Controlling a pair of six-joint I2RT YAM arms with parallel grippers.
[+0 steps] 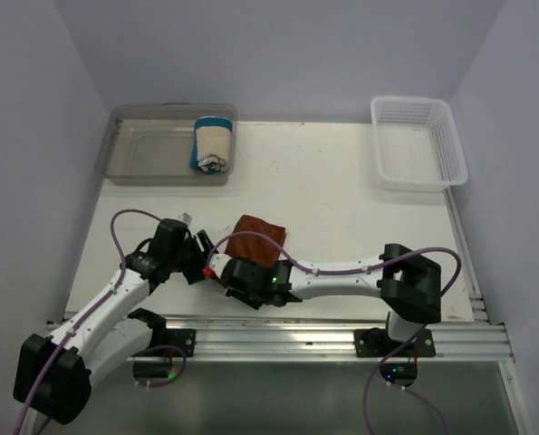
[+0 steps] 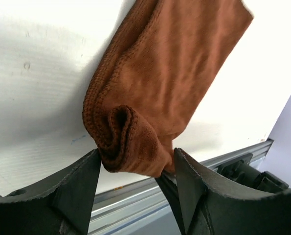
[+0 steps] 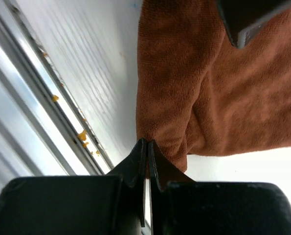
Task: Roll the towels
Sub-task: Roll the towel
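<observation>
The rust-brown towel point(image 1: 260, 237) lies near the table's front edge, its near end curled into a loose roll point(image 2: 120, 137). My left gripper point(image 2: 137, 152) stands open around that rolled end, one finger point(image 2: 81, 188) on each side of it. My right gripper point(image 3: 146, 143) is shut on the towel's near edge point(image 3: 160, 132), right beside the left gripper's fingers. From above, the left gripper point(image 1: 202, 261) and the right gripper point(image 1: 220, 271) meet at the towel's near left corner. The cream towel with blue edges point(image 1: 212, 143) lies rolled inside the clear bin.
A clear plastic bin point(image 1: 151, 149) stands at the back left and a white mesh basket point(image 1: 417, 140) at the back right. The aluminium rail point(image 1: 341, 335) runs along the table's front edge, just in front of both grippers.
</observation>
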